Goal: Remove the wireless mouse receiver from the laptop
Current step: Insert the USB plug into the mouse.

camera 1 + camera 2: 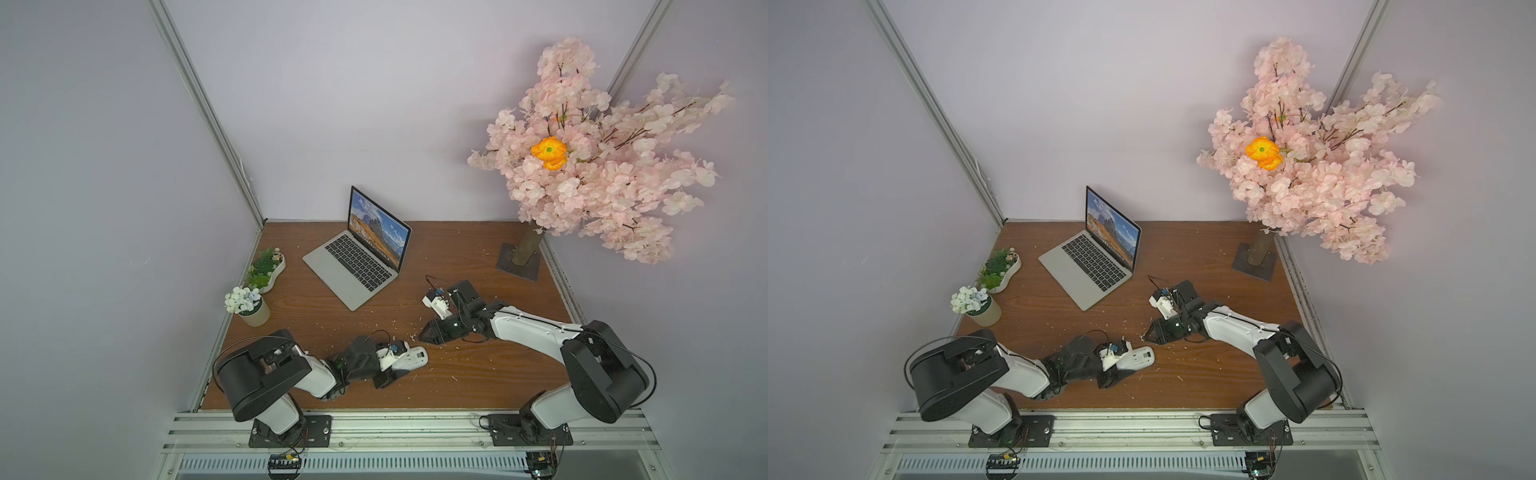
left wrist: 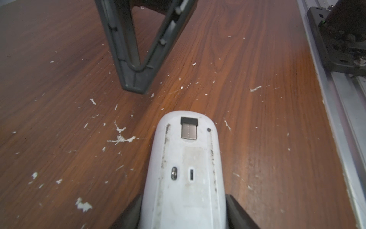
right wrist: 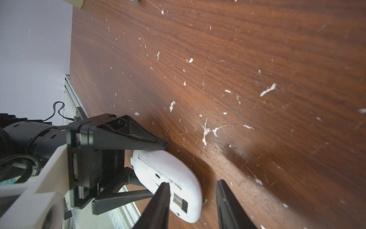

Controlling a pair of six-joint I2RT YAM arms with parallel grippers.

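A: Where is the wireless mouse receiver (image 2: pixel 189 127)?
B: Not in the laptop (image 1: pixel 353 266). It lies in the storage bay on the white underside of the mouse (image 2: pixel 184 198), at the mouse's nose, black cap outermost.
A: How would the receiver handle?
B: Probably featherlight, rigid, with a slick metal shell. It sits nearly flush, so the black cap looks the only sensible purchase, pinched by fingertips across its width.
A: What holds the mouse?
B: The left gripper (image 2: pixel 183 195), at the mouse's tail: its fingers (image 2: pixel 236 218) lie closed against both flanks (how firmly cannot be told).
A: The right gripper (image 3: pixel 192 182)?
B: Just past the mouse's nose, jaws moderately parted, empty. Whether one finger touches the mouse's underside beside the receiver cannot be told.
A: The laptop?
B: Well beyond the mouse, lid up, screen lit; its ports are too small to make out.
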